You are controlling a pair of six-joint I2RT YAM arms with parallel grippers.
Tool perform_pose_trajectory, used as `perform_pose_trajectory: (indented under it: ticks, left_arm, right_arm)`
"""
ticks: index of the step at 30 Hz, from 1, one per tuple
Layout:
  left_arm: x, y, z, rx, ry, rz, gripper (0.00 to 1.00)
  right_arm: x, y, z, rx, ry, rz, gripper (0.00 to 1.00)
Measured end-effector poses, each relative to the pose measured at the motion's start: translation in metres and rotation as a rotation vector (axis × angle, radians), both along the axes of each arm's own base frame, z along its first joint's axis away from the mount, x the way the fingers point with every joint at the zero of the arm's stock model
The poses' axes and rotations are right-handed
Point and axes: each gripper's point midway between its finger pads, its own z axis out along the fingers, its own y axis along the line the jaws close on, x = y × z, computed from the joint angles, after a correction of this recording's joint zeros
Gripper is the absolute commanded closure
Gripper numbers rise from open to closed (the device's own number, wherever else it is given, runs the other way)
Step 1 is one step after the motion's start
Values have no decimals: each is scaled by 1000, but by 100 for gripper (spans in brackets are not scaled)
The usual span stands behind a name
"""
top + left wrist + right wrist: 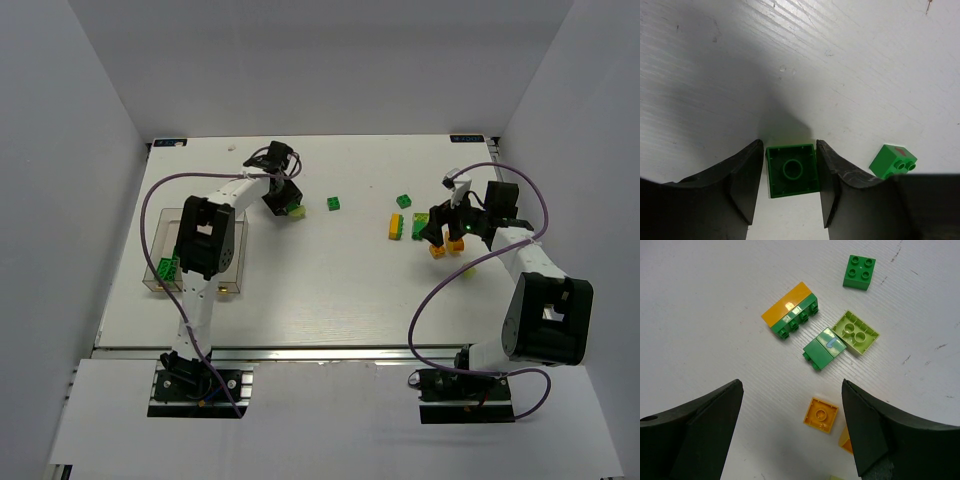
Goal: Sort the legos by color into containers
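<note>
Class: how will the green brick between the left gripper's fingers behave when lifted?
The green brick: probably rigid, with square moulded walls. Likely light: its underside is hollow. Flat sides against the left gripper suggest no rolling, though glossy plastic might slip.

The table (865, 60) is white and matt, finely grained, with small scuffs. The green brick (792, 170) is smooth moulded plastic with a soft sheen. The orange-topped brick (790, 310) is glossier and carries a bright highlight. The fingers (695, 435) are matt black and slightly rough. The containers (160, 230) are clear plastic.
</note>
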Motion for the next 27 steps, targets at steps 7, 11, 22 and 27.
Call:
perform_pose_trajectory:
  ticks: [7,11,22,27]
  left_arm:
    - [-1,-1,0,-7,-4,-7,51]
    - [-1,-1,1,-5,-6,-16,65]
    - [-10,-6,13,-32,-28,-103,92]
    - [-27,-23,48,-155,-107,-187,94]
  right_arm:
    - [0,0,0,0,0,0,16]
    - [0,0,0,0,0,0,16]
    - [-16,26,-2,23,24,116,16]
    - [-46,91,3,74,42,338,11]
